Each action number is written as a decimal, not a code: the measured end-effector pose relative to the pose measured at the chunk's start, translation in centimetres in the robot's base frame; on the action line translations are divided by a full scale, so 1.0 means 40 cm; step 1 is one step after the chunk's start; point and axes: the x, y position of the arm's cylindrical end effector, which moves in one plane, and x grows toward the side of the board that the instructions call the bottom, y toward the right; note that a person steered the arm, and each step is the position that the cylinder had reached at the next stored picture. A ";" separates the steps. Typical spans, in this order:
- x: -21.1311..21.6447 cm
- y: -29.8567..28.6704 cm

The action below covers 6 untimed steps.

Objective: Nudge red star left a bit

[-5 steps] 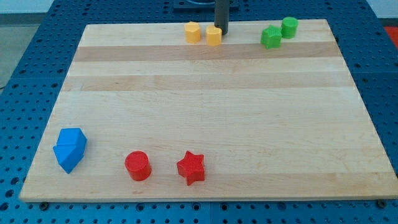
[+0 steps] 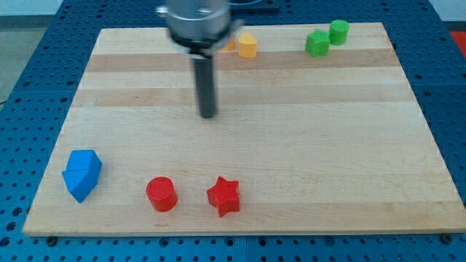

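Note:
The red star [image 2: 223, 196] lies near the view's bottom edge of the wooden board [image 2: 349, 145], a little left of centre. A red cylinder [image 2: 162, 193] sits just to its left with a gap between them. My tip [image 2: 209, 115] stands on the board's middle left, well above the star toward the view's top and slightly to its left. It touches no block. The arm's grey end [image 2: 195, 18] hangs over the board's top edge.
A blue block [image 2: 81, 173] lies at the bottom left. A yellow block [image 2: 248, 44] sits at the top edge, with another yellow block mostly hidden behind the arm. A green block [image 2: 317, 44] and a green cylinder [image 2: 338, 31] are at the top right.
My tip has moved from beside the yellow blocks at the top edge down and left to the board's middle. The arm now hides one yellow block. The yellow block still in full view has moved slightly down and a little left; no other block has visibly moved.

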 end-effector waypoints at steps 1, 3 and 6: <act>0.005 -0.265; 0.183 -0.520; 0.266 -0.526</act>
